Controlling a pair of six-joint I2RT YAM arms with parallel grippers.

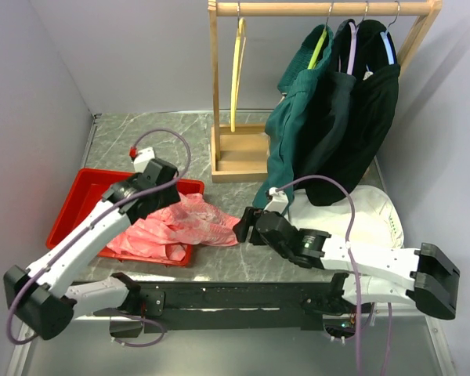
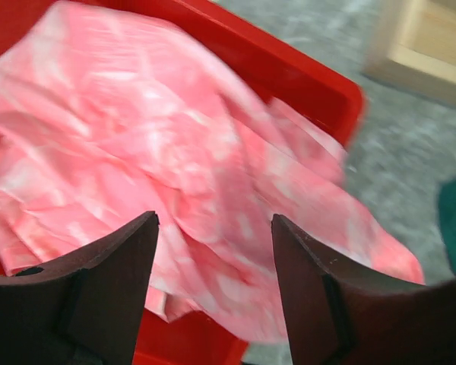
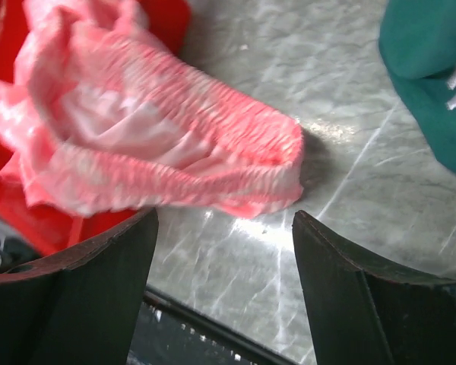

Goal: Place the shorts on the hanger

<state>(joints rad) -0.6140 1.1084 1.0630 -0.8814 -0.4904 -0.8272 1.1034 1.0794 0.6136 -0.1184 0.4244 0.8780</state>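
Note:
The salmon-pink shorts (image 1: 180, 227) lie crumpled, half in the red tray (image 1: 78, 196) and half over its right rim onto the marble table. The yellow hanger (image 1: 235, 70) hangs by its hook on the wooden rail at the back, empty. My left gripper (image 1: 158, 207) is open just above the shorts over the tray; in the left wrist view (image 2: 213, 217) the pink fabric (image 2: 175, 152) fills the space beyond the fingers. My right gripper (image 1: 241, 225) is open and empty, low over the table, just right of the shorts' gathered waistband (image 3: 213, 152), apart from it in the right wrist view (image 3: 224, 213).
A wooden clothes rack (image 1: 239, 149) stands at the back centre. Dark green garments (image 1: 329, 117) hang on coloured hangers at its right, down to the table. A white cloth (image 1: 368, 215) lies under the right arm. A black rail (image 1: 235, 298) runs along the near edge.

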